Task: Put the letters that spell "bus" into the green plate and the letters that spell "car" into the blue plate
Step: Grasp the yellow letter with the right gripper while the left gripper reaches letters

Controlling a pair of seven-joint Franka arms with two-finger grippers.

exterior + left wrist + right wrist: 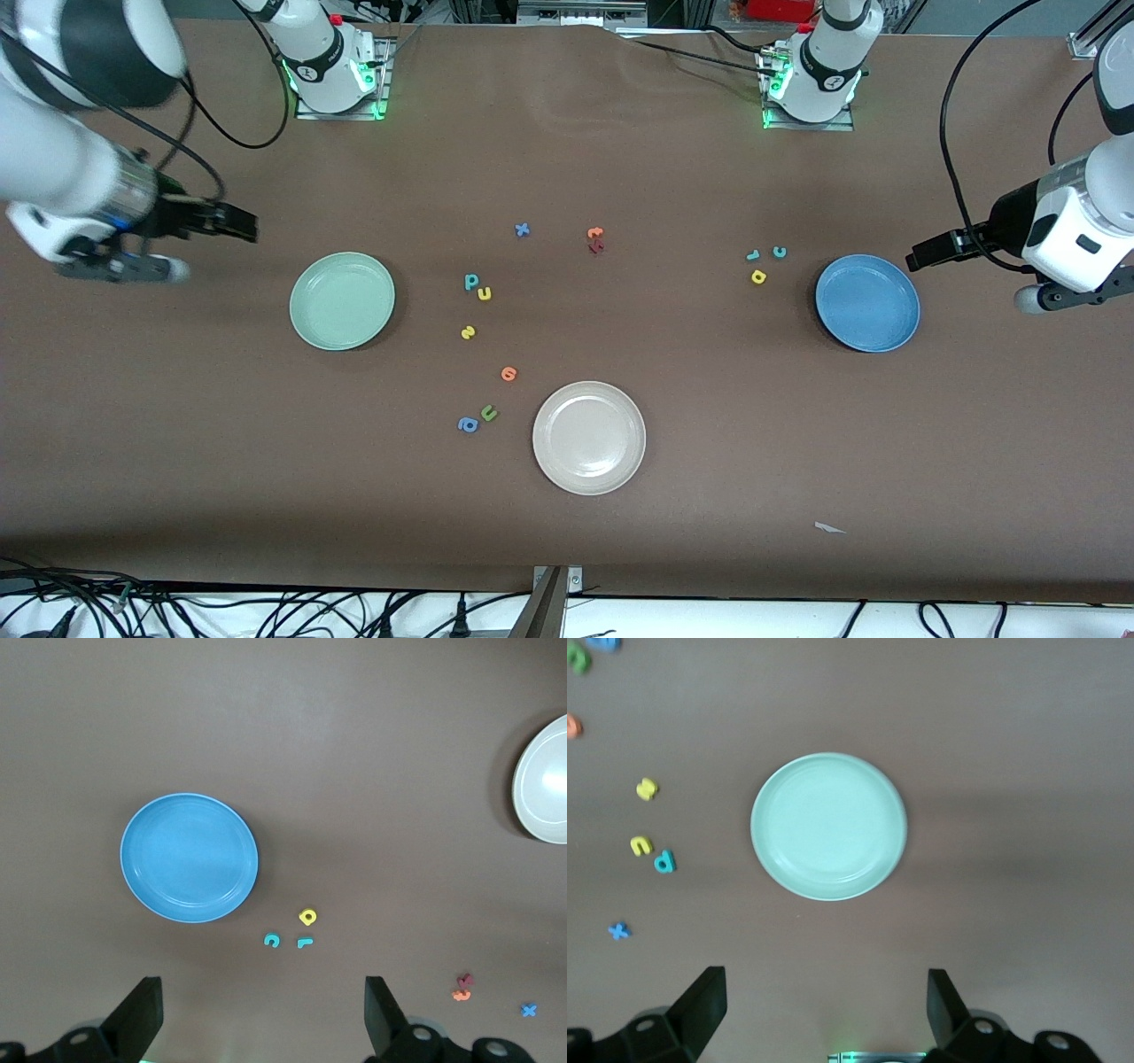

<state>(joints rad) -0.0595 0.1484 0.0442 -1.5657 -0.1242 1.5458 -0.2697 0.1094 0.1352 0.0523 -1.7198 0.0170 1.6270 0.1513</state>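
Moving at the table's ends, your left gripper [917,258] and right gripper [246,223] both hang with jaws spread, holding nothing. Your green plate [342,300] and blue plate [867,302] lie bare. Teal b [471,282], yellow u [485,293] and yellow s [468,332] sit beside green; teal c [779,252], teal r [752,255] and yellow a [758,277] beside blue.
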